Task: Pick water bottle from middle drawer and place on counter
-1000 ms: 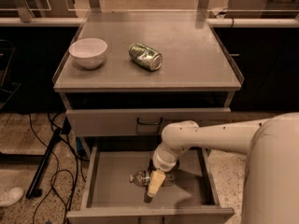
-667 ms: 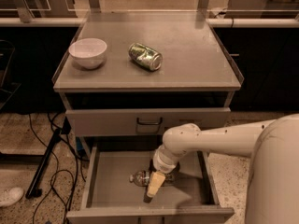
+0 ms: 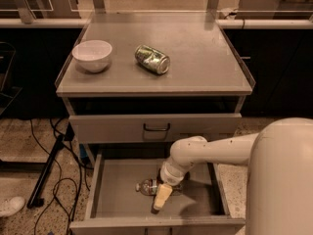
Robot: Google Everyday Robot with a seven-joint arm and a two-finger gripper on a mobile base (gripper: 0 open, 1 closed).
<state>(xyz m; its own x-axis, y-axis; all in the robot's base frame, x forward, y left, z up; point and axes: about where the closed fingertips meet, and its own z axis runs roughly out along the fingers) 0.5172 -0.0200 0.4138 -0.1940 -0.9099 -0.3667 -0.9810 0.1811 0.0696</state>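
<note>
1. Water bottle [image 3: 145, 186]: it lies on its side on the floor of the open middle drawer [image 3: 115, 180], near the centre, with its cap end toward the left wall.
2. Gripper [image 3: 160, 199]: it hangs inside the drawer at the end of the white arm [image 3: 210, 151], directly over the right part of the bottle and partly hiding it. Whether it is released or clenched on the bottle cannot be told from this view.
3. Handling, by judgement: the bottle looks small, light and thin-walled. A hard squeeze would likely buckle it, and the smooth round plastic may roll or slip out sideways (the flat metal floor offers nothing to stop it).
4. Hold, by judgement: grasp across the body near the middle, at right angles to the bottle's long axis. The tapering neck gives less to hold.
5. Counter [image 3: 195, 53]: the flat grey top holds a white bowl [image 3: 92, 54] at left and a dented green can [image 3: 152, 59] lying nearby, and its right half offers a landing place.
</note>
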